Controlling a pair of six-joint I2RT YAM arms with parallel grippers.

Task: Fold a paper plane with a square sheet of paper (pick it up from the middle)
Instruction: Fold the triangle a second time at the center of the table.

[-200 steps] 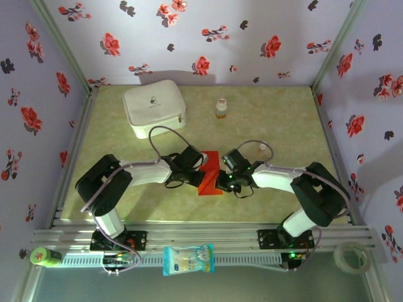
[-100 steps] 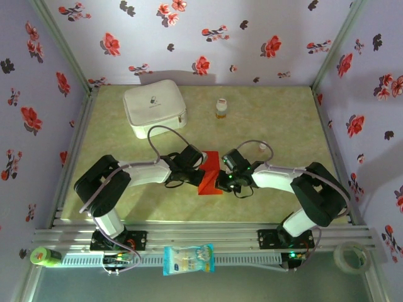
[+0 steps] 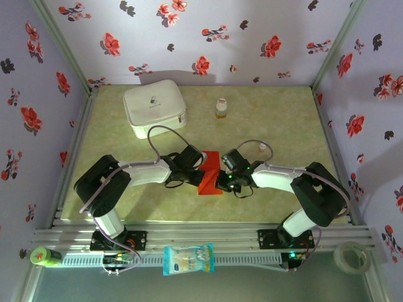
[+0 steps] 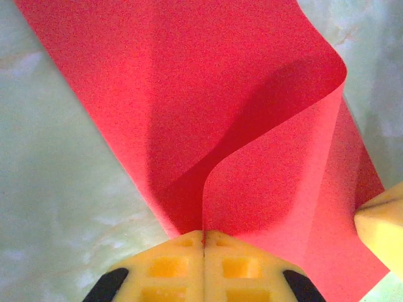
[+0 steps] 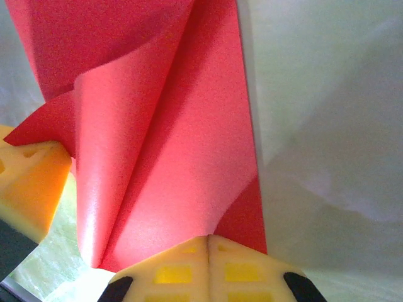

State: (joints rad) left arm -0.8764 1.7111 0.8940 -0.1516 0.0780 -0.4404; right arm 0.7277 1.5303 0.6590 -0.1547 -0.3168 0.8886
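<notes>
The square sheet of paper (image 3: 210, 173) is bright red and sits mid-table between both arms, curled up into a soft fold. In the left wrist view the paper (image 4: 189, 94) bends over itself, and my left gripper (image 4: 203, 234) is shut on its near edge. My right gripper (image 5: 208, 238) is shut on the opposite edge of the paper (image 5: 176, 157), where one flap stands up. From above, the left gripper (image 3: 200, 165) and the right gripper (image 3: 220, 178) face each other across the sheet. The paper plane is not finished yet.
A white zip case (image 3: 155, 108) lies at the back left, a small bottle (image 3: 221, 108) at the back middle. A snack packet (image 3: 188, 259), a green object (image 3: 43, 256) and a tape roll (image 3: 351, 257) rest by the front rail. Flowered walls enclose the table.
</notes>
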